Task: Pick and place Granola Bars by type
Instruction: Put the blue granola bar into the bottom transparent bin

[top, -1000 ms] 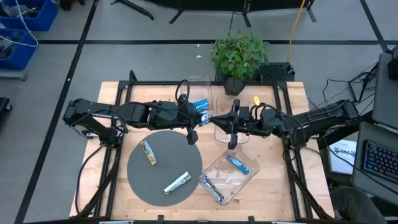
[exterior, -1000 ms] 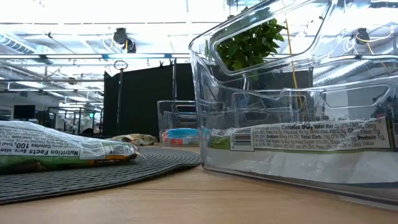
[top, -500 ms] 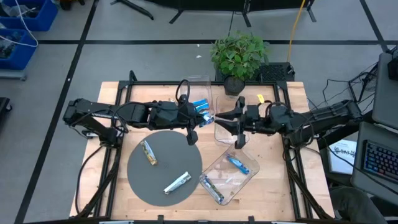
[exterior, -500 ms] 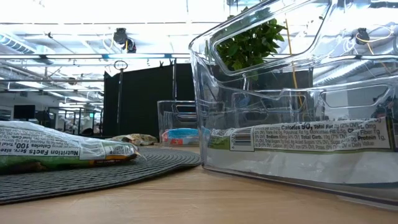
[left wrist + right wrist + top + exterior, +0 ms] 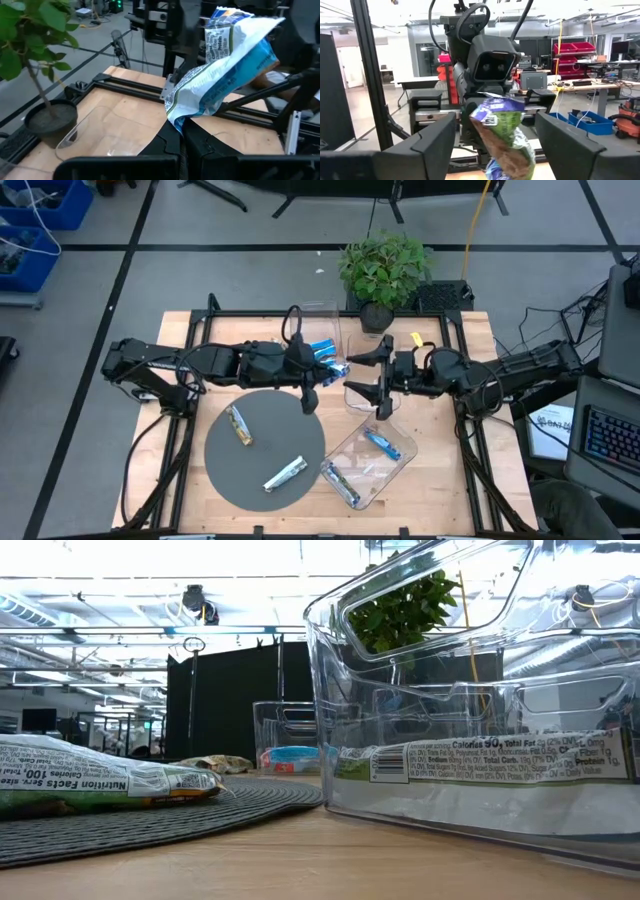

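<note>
Potted plant (image 5: 384,272) at the tabletop's far edge. Left gripper (image 5: 330,366) clenched on a white-and-blue snack bag mid-table; right gripper (image 5: 366,375) spread wide, facing it. Two bars (image 5: 238,423) on the grey mat (image 5: 265,445); two blue ones in the near bin (image 5: 372,465).

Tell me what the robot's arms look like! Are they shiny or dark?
Dark. The left arm and the right arm are black, built from chunky jointed segments, with thin black cables looping along them. The left gripper and the right gripper each end in two flat black fingers. The left gripper carries a boxy black camera with two round lenses.
</note>
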### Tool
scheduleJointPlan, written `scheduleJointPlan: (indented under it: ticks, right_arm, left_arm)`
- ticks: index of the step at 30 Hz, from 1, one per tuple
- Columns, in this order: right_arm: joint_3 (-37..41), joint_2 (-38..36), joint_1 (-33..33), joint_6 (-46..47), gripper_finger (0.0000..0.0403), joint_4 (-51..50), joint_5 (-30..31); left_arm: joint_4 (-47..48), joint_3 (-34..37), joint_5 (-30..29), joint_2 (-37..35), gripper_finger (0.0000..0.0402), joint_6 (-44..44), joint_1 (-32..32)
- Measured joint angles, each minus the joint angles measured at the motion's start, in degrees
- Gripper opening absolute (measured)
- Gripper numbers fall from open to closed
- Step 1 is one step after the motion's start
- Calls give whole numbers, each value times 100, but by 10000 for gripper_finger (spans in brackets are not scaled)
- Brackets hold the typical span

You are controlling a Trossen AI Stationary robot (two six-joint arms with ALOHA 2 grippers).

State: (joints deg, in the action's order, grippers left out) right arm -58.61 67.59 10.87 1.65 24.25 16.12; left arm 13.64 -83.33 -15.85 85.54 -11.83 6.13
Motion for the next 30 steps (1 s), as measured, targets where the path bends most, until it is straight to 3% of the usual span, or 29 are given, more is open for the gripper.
scheduleJointPlan:
  ticks: [16, 21, 30]
  right_arm:
    - [-2, 343, -74, 65, 254, 392, 16]
    - [-2, 337, -76, 18, 190, 424, 17]
    - [-2, 337, -76, -176, 32, 334, 11]
  left_arm:
    - [-61, 8, 75, 194, 0, -12, 22]
    - [-145, -2, 59, 171, 0, -5, 33]
    - [-190, 0, 60, 179, 2, 24, 33]
